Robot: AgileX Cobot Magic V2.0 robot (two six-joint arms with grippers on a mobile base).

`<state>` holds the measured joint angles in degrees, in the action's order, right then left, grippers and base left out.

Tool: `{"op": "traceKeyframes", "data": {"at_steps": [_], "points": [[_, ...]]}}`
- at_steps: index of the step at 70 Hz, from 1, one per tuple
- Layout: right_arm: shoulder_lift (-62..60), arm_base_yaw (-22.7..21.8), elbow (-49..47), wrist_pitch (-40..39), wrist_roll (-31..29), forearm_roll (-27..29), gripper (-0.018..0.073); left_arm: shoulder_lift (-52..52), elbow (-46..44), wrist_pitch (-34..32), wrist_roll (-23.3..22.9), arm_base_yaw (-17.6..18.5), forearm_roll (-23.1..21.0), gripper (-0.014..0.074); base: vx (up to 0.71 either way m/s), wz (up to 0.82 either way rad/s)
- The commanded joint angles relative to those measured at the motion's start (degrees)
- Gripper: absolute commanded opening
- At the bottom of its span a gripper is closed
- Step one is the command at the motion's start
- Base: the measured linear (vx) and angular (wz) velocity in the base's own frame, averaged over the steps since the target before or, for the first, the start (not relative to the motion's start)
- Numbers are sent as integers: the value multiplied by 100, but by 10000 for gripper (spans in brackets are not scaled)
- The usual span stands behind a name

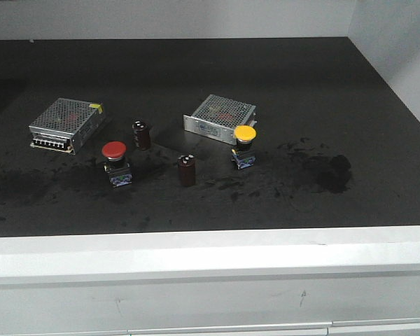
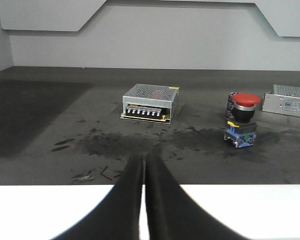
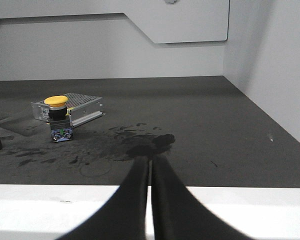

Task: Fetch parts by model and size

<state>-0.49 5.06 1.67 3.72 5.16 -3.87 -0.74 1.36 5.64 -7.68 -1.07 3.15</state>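
A red-capped push-button switch (image 1: 115, 162) on a blue-and-silver base stands left of centre on the black table; it also shows in the left wrist view (image 2: 243, 119), far ahead and right of my left gripper. A yellow-capped push-button switch (image 1: 244, 145) stands right of centre, in front of a silver box; in the right wrist view the switch (image 3: 59, 117) is far ahead and left of my right gripper. My left gripper (image 2: 144, 159) is shut and empty, over the table's front edge. My right gripper (image 3: 150, 160) is shut and empty, also at the front edge. Neither gripper shows in the front view.
Two perforated silver power supply boxes lie at the back, one left (image 1: 67, 123) and one centre (image 1: 219, 117). Two dark maroon capacitors (image 1: 141, 134) (image 1: 187, 169) stand between the switches. A white ledge (image 1: 210, 245) runs along the front. A grey wall (image 1: 406, 56) closes the right side.
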Motion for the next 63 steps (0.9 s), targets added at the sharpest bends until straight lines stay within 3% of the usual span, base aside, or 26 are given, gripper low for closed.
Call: {"op": "traceKeyframes", "data": {"at_steps": [1, 63], "points": [[-67, -10, 32, -406, -34, -24, -10, -68, -68, -444, -43, -9, -47, -6, 0, 0], [-67, -10, 32, -412, -34, -24, -10, -68, -75, -612, -26, -9, 15, -6, 0, 0]]}}
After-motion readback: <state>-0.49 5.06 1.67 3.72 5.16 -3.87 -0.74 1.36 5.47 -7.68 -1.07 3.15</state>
